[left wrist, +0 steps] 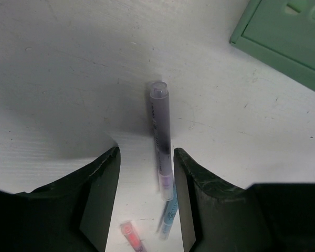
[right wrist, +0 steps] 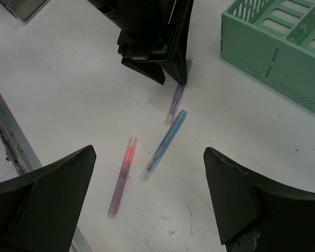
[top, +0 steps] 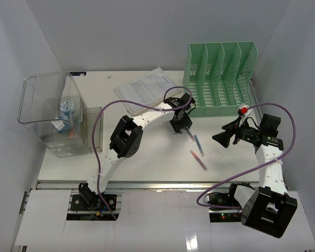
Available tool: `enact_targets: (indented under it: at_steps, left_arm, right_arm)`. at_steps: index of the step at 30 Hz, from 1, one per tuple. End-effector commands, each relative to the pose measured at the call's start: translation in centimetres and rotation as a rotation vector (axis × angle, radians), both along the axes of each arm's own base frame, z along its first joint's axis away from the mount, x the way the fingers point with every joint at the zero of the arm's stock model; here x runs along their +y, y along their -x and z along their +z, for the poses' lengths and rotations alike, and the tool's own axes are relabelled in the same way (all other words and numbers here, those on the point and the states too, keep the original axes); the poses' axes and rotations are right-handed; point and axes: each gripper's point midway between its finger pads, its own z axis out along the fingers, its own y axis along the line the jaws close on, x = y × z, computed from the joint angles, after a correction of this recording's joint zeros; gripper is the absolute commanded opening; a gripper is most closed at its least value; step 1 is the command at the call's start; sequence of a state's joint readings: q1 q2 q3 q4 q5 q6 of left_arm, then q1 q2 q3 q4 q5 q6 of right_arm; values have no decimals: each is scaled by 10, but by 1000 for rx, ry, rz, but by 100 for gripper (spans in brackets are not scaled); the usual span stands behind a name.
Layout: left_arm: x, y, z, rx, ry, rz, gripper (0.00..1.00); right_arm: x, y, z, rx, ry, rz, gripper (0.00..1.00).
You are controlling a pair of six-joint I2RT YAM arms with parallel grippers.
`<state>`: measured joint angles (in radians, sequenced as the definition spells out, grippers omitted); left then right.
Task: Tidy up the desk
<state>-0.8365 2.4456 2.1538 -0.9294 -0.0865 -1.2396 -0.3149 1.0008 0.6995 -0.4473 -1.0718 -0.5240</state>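
Left wrist: left gripper (left wrist: 146, 153) straddles purple pen (left wrist: 160, 131); jaws apart

Desk (top: 147, 157): matt white, lightly scuffed. Front rail (top: 163, 184): bare metal. Rack (top: 220, 79): matt green plastic. Bin (top: 44, 100): clear glossy plastic. Pens (right wrist: 163, 143): smooth translucent plastic. Sheets (top: 144, 86): plain matt paper.

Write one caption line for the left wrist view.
Left gripper, jaws apart, around a purple pen on the desk; green rack at top right.

White links (top: 147, 121), black joints (top: 126, 137), purple cables (top: 97, 137); left gripper (left wrist: 147, 152), right gripper (right wrist: 149, 151) black.
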Motion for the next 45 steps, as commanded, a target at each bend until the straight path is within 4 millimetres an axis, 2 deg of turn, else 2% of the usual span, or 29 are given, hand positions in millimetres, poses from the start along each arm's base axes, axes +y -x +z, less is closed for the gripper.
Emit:
enact_targets:
  at_steps: [1,6,13,19,22,24,27,31,35,36,39,40,42,45]
  left_arm:
    - [-13,3,23,-22,69,0,57]
    - [-10,4,11,7,39,16,54]
    - [15,17,-37,121,-95,-44,40]
    - [48,37,-61,176,-238,-126,39]
    - [77,48,-65,177,-337,-175,38]
    - [101,62,-74,192,-400,-213,32]
    - [121,69,-67,167,-439,-285,23]
    - [152,78,-62,149,-528,-348,1]
    - [176,78,-40,83,-594,-356,0]
    - [183,81,-32,67,-605,-358,0]
    - [197,75,10,-44,-606,-346,0]
    - [206,75,24,-71,-619,-338,0]
    - [236,74,54,-121,-673,-310,0]
    - [288,72,78,-128,-768,-246,0]
  right_arm:
    - [-1,-4,20,-56,3,7,90]
    - [-1,-4,20,-58,3,8,90]
    - [-1,-3,23,-69,7,8,90]
    - [0,-2,25,-79,7,12,90]
    - [1,-1,26,-79,-1,18,90]
    - [2,0,27,-82,-5,22,90]
    - [3,1,28,-83,-8,27,90]
    - [3,2,29,-88,-8,30,90]
    - [4,3,30,-94,-10,36,90]
    - [4,3,29,-93,-10,35,90]
    - [4,3,29,-91,-10,36,90]
    - [4,3,29,-90,-10,36,90]
    - [4,3,29,-88,-12,38,90]
    - [4,4,29,-89,-13,39,90]
